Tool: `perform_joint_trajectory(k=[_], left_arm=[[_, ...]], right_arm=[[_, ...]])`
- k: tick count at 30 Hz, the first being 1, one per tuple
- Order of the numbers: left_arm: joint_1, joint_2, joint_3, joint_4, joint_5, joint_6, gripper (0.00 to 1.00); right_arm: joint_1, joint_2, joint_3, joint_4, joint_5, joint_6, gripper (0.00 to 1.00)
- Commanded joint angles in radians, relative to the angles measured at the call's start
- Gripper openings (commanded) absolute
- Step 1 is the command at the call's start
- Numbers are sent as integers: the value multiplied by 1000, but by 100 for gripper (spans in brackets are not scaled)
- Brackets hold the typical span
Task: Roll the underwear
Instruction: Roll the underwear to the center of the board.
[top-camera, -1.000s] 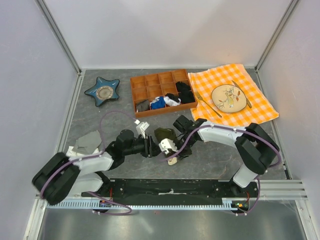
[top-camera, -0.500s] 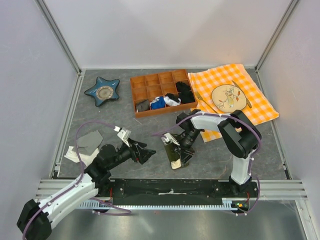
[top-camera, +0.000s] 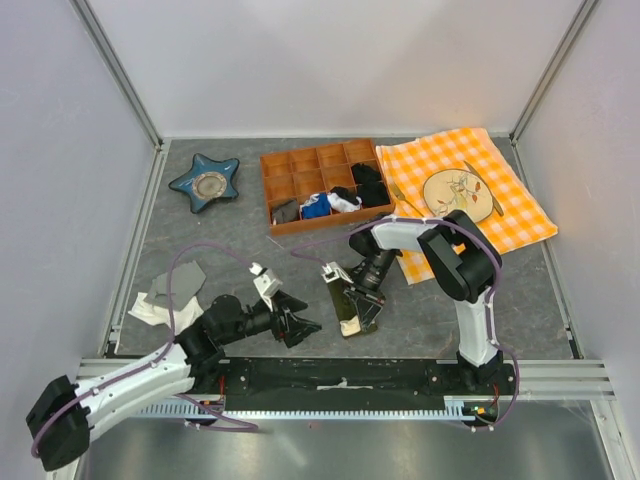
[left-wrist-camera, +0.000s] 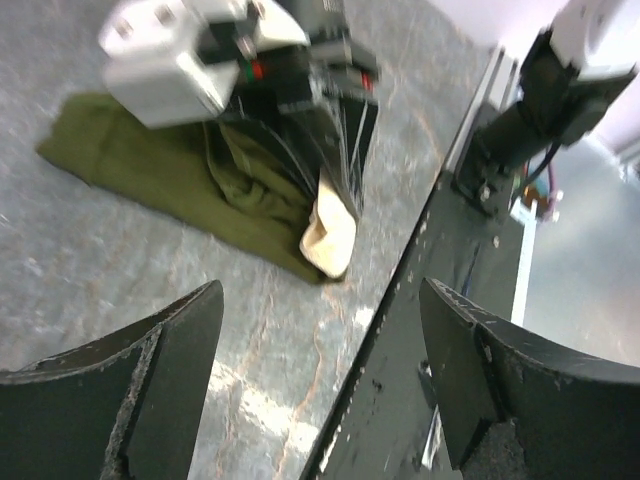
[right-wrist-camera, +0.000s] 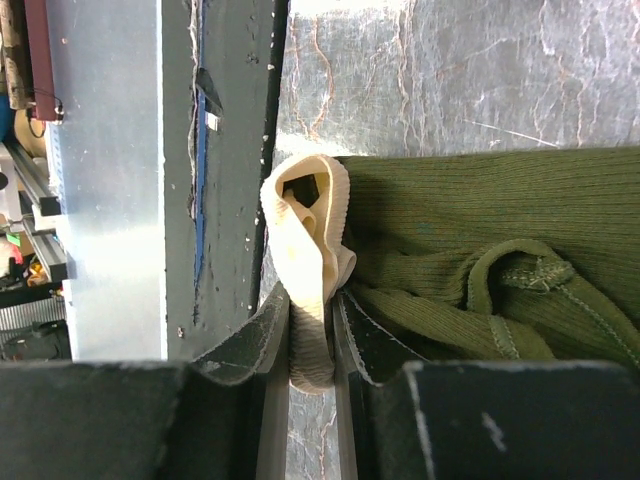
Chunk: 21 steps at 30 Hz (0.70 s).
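Note:
The underwear (top-camera: 343, 295) is a dark olive, partly folded strip on the grey table, its cream waistband (top-camera: 350, 325) at the near end. My right gripper (top-camera: 360, 312) is shut on that waistband. In the right wrist view the cream band (right-wrist-camera: 308, 225) loops out from between the fingers (right-wrist-camera: 262, 335), with olive cloth (right-wrist-camera: 480, 220) bunched to the right. My left gripper (top-camera: 305, 326) stands open just left of the underwear, touching nothing. Its view shows the underwear (left-wrist-camera: 170, 165), the cream end (left-wrist-camera: 330, 235) and the right gripper (left-wrist-camera: 335, 150) ahead of its empty jaws (left-wrist-camera: 320, 300).
A wooden compartment tray (top-camera: 310, 225) with small black, blue and white garments stands behind. A blue star dish (top-camera: 205, 182) is at the back left. An orange checked cloth (top-camera: 520, 215) carries a plate (top-camera: 457, 195). Grey cloths (top-camera: 175, 285) lie left. The black base rail (top-camera: 340, 375) runs along the near edge.
My left gripper opened, let go of the underwear and drew back toward the near edge. My right gripper kept hold of the waistband while its arm folded in closer.

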Motion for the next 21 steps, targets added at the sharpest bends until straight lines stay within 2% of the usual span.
perform_joint_trajectory(k=[1,5,10,21], left_arm=[[-95,107,-3,60,-100,112,85],[-248,233,85,23,-225,212,85],[-296,398,141,46,-266,305,84],[-431,583,241,73,-381,439,84]], right_arm=[[-5,41,22,-6,25,-22,24],[-11,54,34,-24,16,-34,24],[-20,68,50,-61,3,-55,24],[-39,96,68,-87,-9,-75,25]])
